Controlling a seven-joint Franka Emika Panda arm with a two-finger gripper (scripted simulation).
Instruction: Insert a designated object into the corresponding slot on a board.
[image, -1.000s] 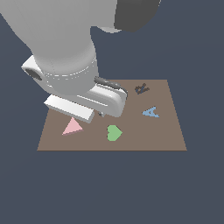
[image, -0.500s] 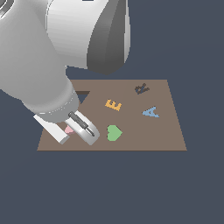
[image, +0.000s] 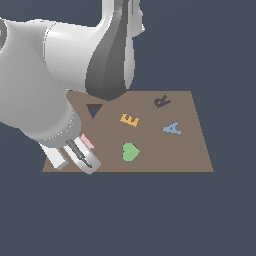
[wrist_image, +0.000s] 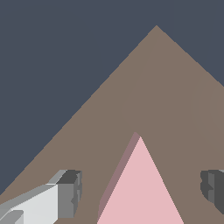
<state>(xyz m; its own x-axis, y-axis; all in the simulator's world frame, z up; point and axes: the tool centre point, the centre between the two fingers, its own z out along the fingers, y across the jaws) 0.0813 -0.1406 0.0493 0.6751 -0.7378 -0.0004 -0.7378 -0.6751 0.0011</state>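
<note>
The end effector (image: 86, 159) sits low over the corner of the flat brown rectangular board (image: 165, 155) nearest the camera on the exterior view's left. Its jaws are spread wide and grip nothing. In the wrist view, one light grey finger (wrist_image: 65, 194) and one dark finger (wrist_image: 213, 186) stand on either side of the small flat pale pink triangle (wrist_image: 140, 188), each clear of its edges. The triangle lies flat on the board between them, one point aimed away from the wrist.

In the exterior view, only a thin pink strip of the triangle (image: 87, 142) shows beside the end effector housing; the rest is hidden behind it. The wrist slopes down toward the board from a bulky white forearm, and a dark grey and white upper link rises out of the top of the picture above the board's far edge.

The dark triangular cutout slot (image: 94, 110) lies near the far edge of the board, just clear of the arm, and well apart from the pink triangle. Also on the board: an orange letter E (image: 130, 120), a green heart (image: 130, 152), a blue letter A (image: 173, 128) and a dark brown letter R (image: 161, 101), all apart from one another.

The surroundings are a uniform dark blue-grey with no visible counter edge or walls.
</note>
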